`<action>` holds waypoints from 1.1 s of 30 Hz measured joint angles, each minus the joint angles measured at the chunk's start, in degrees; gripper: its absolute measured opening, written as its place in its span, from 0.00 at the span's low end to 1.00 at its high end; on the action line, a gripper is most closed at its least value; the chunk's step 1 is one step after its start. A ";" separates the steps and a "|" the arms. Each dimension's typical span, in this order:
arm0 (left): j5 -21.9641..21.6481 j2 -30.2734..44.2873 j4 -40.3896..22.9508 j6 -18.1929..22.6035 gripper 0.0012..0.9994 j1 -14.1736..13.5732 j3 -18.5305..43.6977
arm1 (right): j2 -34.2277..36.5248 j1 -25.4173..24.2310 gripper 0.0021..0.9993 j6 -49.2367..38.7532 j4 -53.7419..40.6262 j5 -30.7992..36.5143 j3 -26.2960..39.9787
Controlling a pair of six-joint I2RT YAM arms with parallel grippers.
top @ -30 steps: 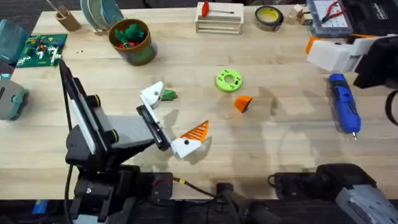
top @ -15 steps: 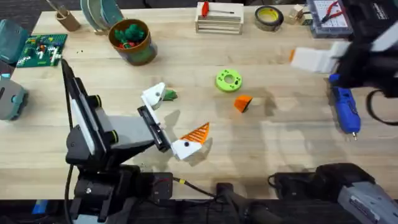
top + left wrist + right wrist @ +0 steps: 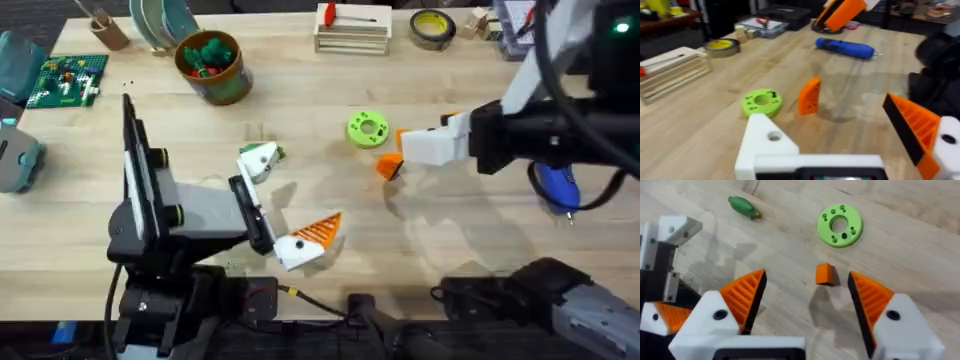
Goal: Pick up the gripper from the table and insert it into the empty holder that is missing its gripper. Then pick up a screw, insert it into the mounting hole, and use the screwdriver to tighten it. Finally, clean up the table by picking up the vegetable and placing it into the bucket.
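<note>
A wooden table [image 3: 330, 235] holds everything. The bucket [image 3: 210, 66] stands at the far left. The disc [image 3: 368, 129] lies near the middle, with the gripper [image 3: 389, 166] just beside it on the near right, apart from it. The vegetable [image 3: 275, 153] lies left of the disc, partly behind the holder [image 3: 257, 160]. The left gripper [image 3: 283, 205] rests low at the near left. The right gripper [image 3: 425, 143] hangs over the table just right of the disc. The screwdriver [image 3: 556, 185] lies at the right, partly under the right arm.

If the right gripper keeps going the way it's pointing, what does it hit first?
Probably the loose orange gripper pad, lying between the open jaws of the right gripper, just short of the green disc; depth is uncertain.
</note>
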 joint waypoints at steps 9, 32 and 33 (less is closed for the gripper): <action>6.00 -0.01 -1.05 -0.65 0.99 0.00 0.02 | 3.78 0.66 0.99 -0.63 -1.34 0.06 0.02; 7.11 0.01 -1.23 -0.84 0.99 0.00 0.02 | 22.08 10.39 0.99 -9.20 -0.87 14.12 0.08; 7.11 -0.01 -1.24 -0.84 0.99 0.00 0.02 | 22.85 10.39 0.99 -9.44 0.00 14.27 0.07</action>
